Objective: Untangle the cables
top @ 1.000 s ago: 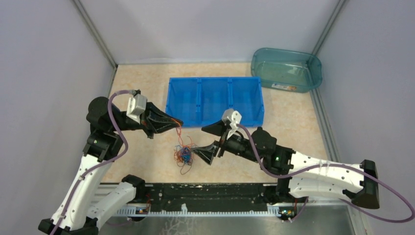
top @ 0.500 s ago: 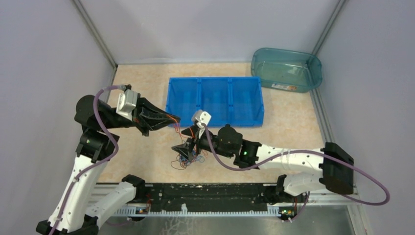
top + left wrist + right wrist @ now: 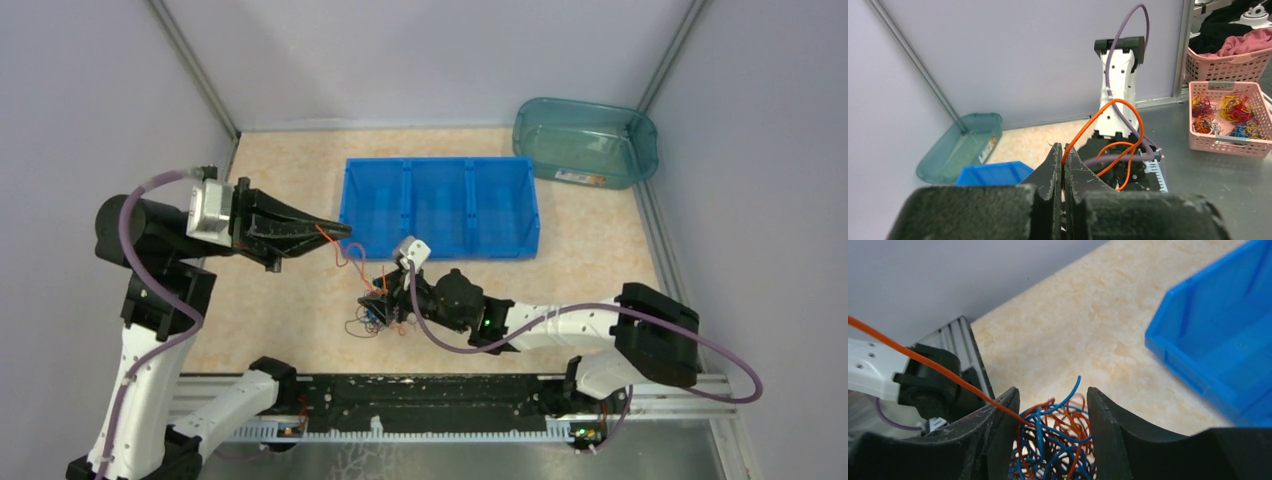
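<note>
The cables form a small tangle (image 3: 376, 316) of orange-red, blue and black wires hanging above the table, in front of the blue bin. My right gripper (image 3: 384, 302) is down over this tangle (image 3: 1060, 440). Its jaws (image 3: 1053, 392) stand partly apart, one on each side of the wires, which fill the gap. My left gripper (image 3: 343, 232) is raised to the upper left, shut on one orange cable (image 3: 348, 256). That orange cable (image 3: 1120, 102) loops out from the pinched left gripper (image 3: 1063, 148) and runs down to the tangle, crossing the right wrist view (image 3: 943, 371).
A blue three-compartment bin (image 3: 440, 160) sits just behind the tangle. A teal tub (image 3: 585, 175) stands at the back right corner. Grey walls close the left, back and right. Off the table, the left wrist view shows a pink basket (image 3: 1223, 146) of wire bundles.
My right arm swung left and came down over the tangle, its jaws narrowing around it. My left gripper pulled back to the left and up, drawing the orange cable out.
</note>
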Tool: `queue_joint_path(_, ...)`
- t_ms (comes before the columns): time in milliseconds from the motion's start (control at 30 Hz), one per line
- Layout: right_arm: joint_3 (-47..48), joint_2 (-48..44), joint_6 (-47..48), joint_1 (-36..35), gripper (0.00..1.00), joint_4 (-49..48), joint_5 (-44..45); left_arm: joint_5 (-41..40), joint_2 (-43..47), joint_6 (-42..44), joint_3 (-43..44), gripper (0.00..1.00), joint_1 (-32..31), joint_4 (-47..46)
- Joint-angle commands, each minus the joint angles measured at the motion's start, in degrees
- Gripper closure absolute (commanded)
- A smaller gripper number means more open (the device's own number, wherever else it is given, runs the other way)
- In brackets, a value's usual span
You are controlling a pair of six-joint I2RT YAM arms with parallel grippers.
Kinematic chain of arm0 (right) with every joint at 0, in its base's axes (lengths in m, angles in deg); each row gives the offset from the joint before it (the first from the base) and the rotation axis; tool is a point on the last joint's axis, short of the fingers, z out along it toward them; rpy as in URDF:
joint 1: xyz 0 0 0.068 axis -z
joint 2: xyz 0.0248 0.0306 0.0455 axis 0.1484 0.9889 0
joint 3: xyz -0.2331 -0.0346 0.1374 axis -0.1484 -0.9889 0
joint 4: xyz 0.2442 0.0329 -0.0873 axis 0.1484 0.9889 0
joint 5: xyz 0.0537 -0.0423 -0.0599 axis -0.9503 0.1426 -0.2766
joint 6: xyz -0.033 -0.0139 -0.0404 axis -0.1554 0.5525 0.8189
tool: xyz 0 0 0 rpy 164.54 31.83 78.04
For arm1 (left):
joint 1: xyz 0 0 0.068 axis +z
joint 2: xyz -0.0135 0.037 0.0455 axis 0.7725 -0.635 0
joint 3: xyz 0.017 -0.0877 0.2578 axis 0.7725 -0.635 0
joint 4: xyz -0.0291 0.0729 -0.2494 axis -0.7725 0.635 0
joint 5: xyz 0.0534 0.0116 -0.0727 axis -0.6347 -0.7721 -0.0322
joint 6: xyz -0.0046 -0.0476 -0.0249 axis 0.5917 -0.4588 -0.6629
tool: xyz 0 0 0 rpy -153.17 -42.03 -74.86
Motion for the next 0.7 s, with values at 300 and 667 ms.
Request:
queue_joint_path(300,-12.6,1.8,-4.0,0.2,0.46,-9.5,13.0,-4.6,-5.6,2.9,17.4,1.00,-0.3,-1.9)
queue_joint_path(667,-21.7,1.2,-6.3,0.3,0.43,-13.4,17.5,-27.5,-9.8,12.9,27.7,1.00,-0.3,-12.4)
